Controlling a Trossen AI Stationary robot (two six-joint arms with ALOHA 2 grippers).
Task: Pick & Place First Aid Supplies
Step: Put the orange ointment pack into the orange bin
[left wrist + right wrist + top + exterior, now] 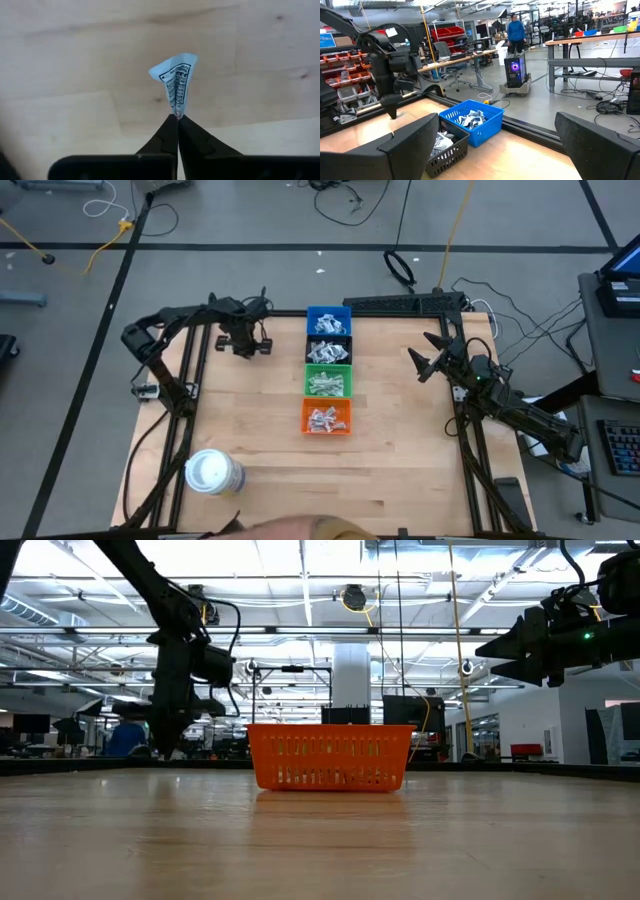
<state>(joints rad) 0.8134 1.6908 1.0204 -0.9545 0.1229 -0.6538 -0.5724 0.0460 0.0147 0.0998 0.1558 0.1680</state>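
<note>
The left gripper pinches only the corner of a small white printed packet, held over bare table left of the blue bin. So thin a hold could let it slip in transit. The right gripper waits, fingers wide apart.

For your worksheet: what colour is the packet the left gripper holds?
White with dark print; left wrist view.

packet: white, black print | bins: blue, perhaps black, green, orange
</note>
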